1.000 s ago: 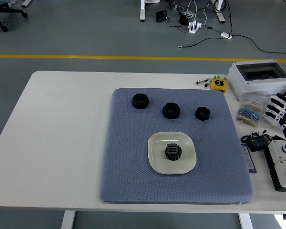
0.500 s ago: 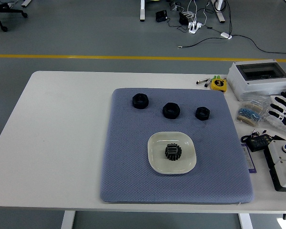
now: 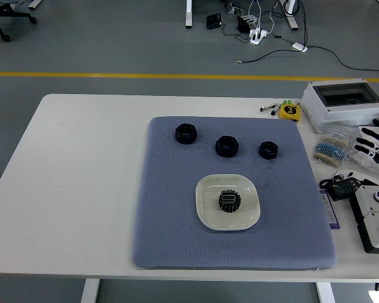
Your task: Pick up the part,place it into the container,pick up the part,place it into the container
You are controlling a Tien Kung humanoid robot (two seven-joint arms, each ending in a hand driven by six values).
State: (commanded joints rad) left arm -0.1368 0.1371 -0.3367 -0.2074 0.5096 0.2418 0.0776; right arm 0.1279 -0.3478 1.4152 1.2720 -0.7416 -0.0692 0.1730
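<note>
White table [image 3: 82, 164] unchanged; right hand [image 3: 374, 142] has edged rightward, fingers spread, empty.

At the right edge of the frame, the robot's black-and-white right hand with black-tipped fingers [image 3: 374, 144] is cut off, only its fingers showing. The black and white control box with coloured buttons [image 3: 374, 218] at lower right also runs past the edge. Print on the small yellow tape measure [image 3: 290, 112] is too small to read.

Black-and-white right hand [image 3: 374, 142], black-tipped fingers
</note>
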